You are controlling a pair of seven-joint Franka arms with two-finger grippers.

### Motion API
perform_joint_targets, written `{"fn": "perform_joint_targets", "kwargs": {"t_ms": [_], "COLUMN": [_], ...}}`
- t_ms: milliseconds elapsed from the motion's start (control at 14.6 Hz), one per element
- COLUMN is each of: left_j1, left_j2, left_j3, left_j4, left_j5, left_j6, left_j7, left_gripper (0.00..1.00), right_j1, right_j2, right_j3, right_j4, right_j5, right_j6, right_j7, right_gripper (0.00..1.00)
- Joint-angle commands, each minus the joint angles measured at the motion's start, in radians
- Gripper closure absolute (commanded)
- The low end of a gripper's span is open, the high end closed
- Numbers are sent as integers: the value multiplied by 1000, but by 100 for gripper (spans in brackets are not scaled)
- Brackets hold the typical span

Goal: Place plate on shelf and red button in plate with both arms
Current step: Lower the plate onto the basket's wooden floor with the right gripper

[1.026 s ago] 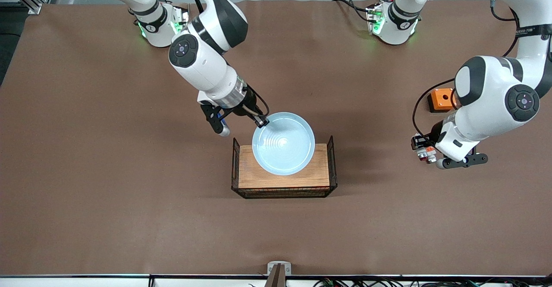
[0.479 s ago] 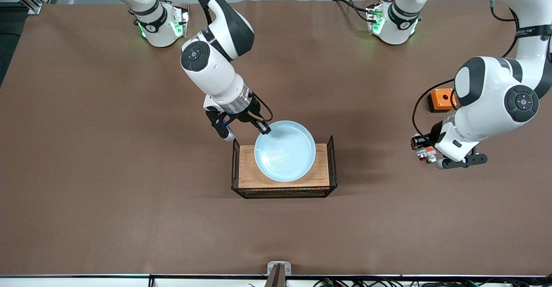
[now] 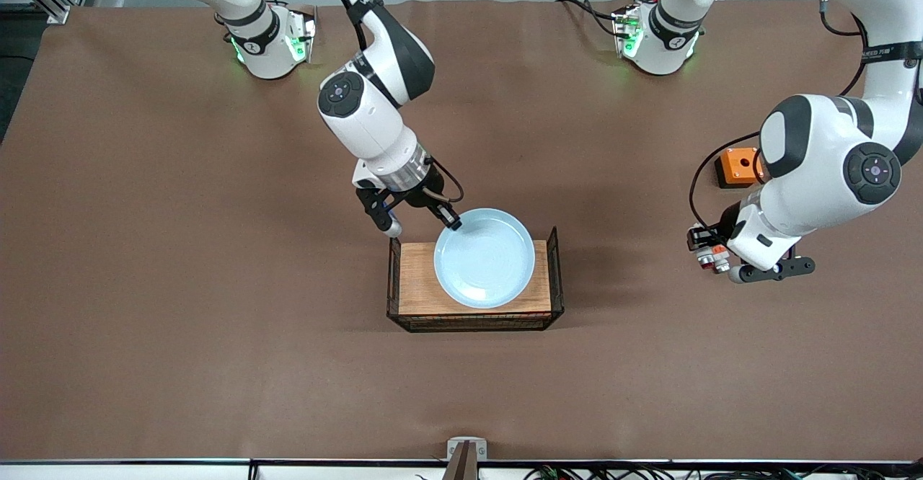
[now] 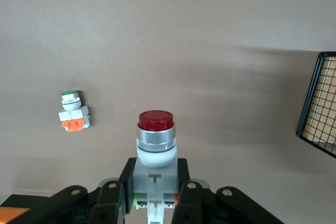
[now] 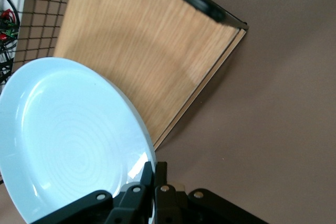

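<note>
The pale-blue plate (image 3: 484,258) is over the wooden rack (image 3: 414,278), covering most of its top. My right gripper (image 3: 453,222) is shut on the plate's rim at the edge toward the robots' bases. In the right wrist view the fingers (image 5: 156,174) pinch the plate's rim (image 5: 68,140) above the wood (image 5: 147,51). My left gripper (image 3: 710,253) hangs over the table toward the left arm's end, shut on the red button (image 4: 155,135). Its red cap points away from the fingers (image 4: 156,182).
An orange square box (image 3: 737,166) sits on the table beside the left arm. A green-capped button with a white-and-orange body (image 4: 72,111) lies on the brown table under the left gripper. The rack has black wire mesh end walls (image 4: 320,103).
The right arm has carried the plate toward the left arm's end and lower, so it sits more squarely over the rack. The left arm has not moved.
</note>
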Motion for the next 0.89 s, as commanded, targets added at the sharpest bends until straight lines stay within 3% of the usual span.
{"fn": "perform_joint_targets", "kwargs": {"t_ms": [0,479,821], "left_j1": [0,-1,0], "left_j2": [2,2,2], "left_j3": [-1,-1,-1], "left_j4": [9,10,9], "left_j5": [-12,-14,-14], "left_j6": [-12,-12,-12], "left_j7": [-8,-8,-8], "left_gripper": [66,66,66], "right_j1": [16,24,30], "right_j2": [-1,35,48], "right_j3": [-13,-14,-14], "right_j4": [-15,-17,-15], "right_j5": [-31,-123,-127], "right_j6": [31,37,37], "right_j7": [20,21,21], "right_gripper": [100,99,95]}}
